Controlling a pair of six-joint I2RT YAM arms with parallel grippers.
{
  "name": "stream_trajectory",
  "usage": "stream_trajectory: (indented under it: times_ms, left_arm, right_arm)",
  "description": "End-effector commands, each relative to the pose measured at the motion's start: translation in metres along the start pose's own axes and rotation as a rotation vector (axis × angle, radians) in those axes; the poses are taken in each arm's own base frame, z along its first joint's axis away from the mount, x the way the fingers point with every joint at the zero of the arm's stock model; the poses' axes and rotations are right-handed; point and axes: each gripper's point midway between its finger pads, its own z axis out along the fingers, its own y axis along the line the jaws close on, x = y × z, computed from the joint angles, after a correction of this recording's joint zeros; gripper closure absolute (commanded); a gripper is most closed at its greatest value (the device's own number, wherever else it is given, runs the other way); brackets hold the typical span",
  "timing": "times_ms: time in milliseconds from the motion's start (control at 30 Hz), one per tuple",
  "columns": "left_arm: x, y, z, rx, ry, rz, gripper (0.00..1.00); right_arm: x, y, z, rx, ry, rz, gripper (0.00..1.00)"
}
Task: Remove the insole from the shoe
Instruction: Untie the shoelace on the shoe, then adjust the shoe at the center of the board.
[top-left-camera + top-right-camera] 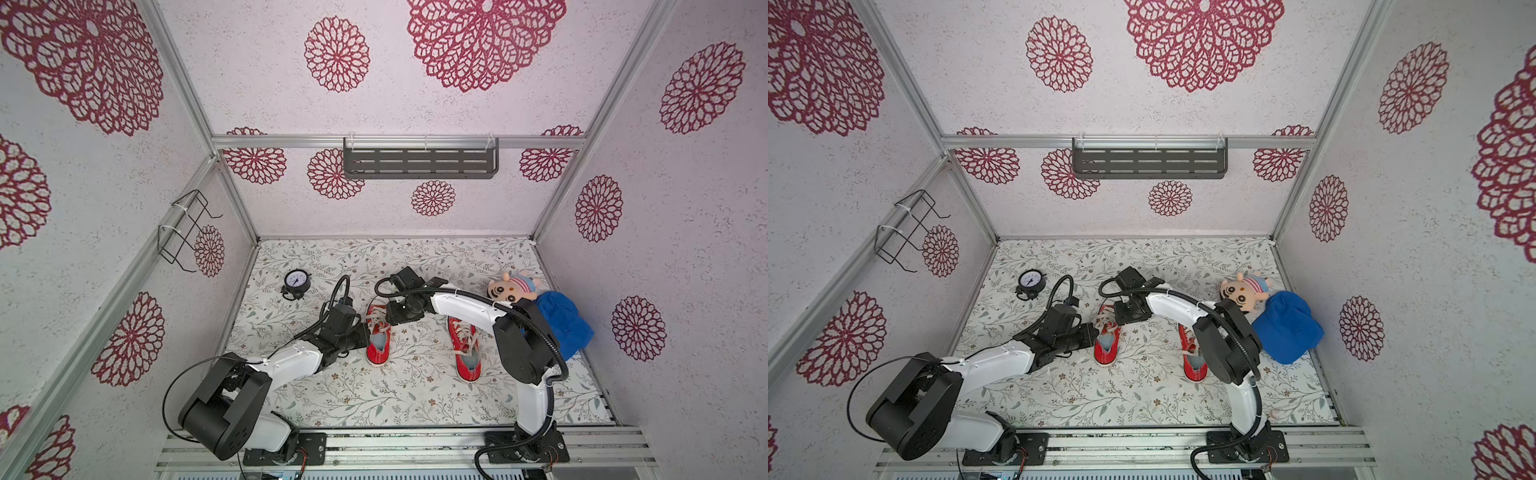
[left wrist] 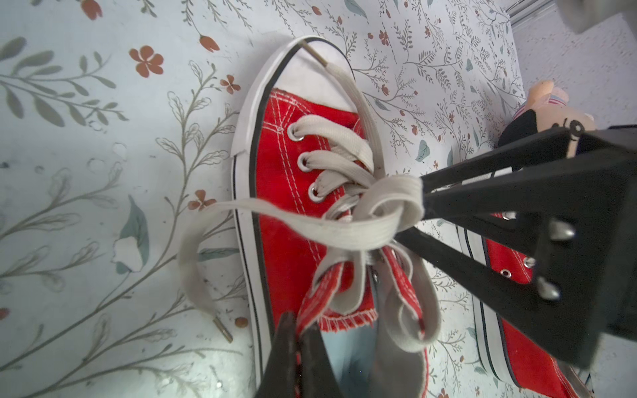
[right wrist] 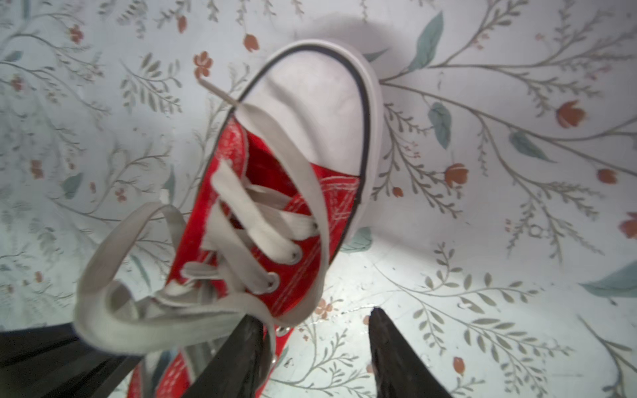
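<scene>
On a floral-print tabletop [image 1: 415, 399], a blue fabric cap [image 1: 561, 324] lies at the right edge. Toward the middle stand two white-laced shoes: a red canvas sneaker [image 1: 377, 358] between both arms, and a matching second sneaker [image 1: 467, 357] beside it. A plush doll in a striped hat [image 1: 511, 286] touches the cap; a round black alarm clock [image 1: 296, 280] sits well apart. The left gripper [image 2: 299, 334], jaws together, pinches the red canvas sneaker's collar. The right gripper [image 3: 313, 315] hangs over its laces, fingers spread apart. The pale insole [image 1: 379, 338] lies inside that sneaker.
</scene>
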Motion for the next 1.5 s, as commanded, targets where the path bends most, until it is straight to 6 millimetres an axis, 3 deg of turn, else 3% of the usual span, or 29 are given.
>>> stream_trajectory:
  times_ms: [0,167,500,667,800,867,900,1033,1100,1200,1333,1467]
  left_arm:
    - [-0.018,-0.014,-0.009,0.035,-0.078,0.015,1.00]
    - [-0.019,-0.010,-0.014,0.017,-0.092,0.009,1.00]
    - [-0.017,-0.003,-0.020,-0.007,-0.110,-0.003,1.00]
    - [-0.019,-0.004,-0.021,0.001,-0.120,-0.008,1.00]
    - [-0.019,-0.007,-0.021,0.021,-0.125,-0.014,1.00]
    - [-0.019,-0.011,-0.020,0.044,-0.126,-0.020,1.00]
    - [-0.019,-0.014,-0.020,0.059,-0.128,-0.022,1.00]
    - [-0.018,-0.019,-0.018,0.072,-0.131,-0.020,1.00]
    - [-0.017,-0.020,-0.017,0.071,-0.130,-0.018,1.00]
    - [-0.016,-0.022,-0.015,0.071,-0.128,-0.018,1.00]
    - [-0.014,-0.025,-0.014,0.070,-0.124,-0.018,1.00]
    - [-0.011,-0.023,-0.013,0.059,-0.124,-0.024,1.00]
  right_arm:
    - [0.003,-0.032,-0.006,0.205,0.018,-0.055,0.49]
    - [-0.003,-0.080,-0.022,0.483,0.012,-0.112,0.50]
    - [-0.012,-0.179,-0.099,0.868,-0.024,-0.064,0.52]
    - [-0.019,-0.204,-0.139,1.001,-0.057,-0.050,0.50]
    - [-0.018,-0.211,-0.157,1.002,-0.071,-0.018,0.45]
    - [-0.022,-0.192,-0.151,0.835,-0.126,0.015,0.44]
    - [-0.026,-0.170,-0.143,0.670,-0.175,0.031,0.44]
    - [-0.031,-0.057,-0.127,-0.013,-0.356,0.047,0.37]
    - [-0.017,-0.012,-0.117,-0.172,-0.342,0.030,0.32]
    - [0.009,0.038,-0.087,-0.231,-0.246,-0.026,0.31]
    - [0.025,0.066,-0.053,-0.231,-0.169,-0.019,0.31]
    - [0.031,0.067,-0.026,-0.170,-0.122,-0.010,0.35]
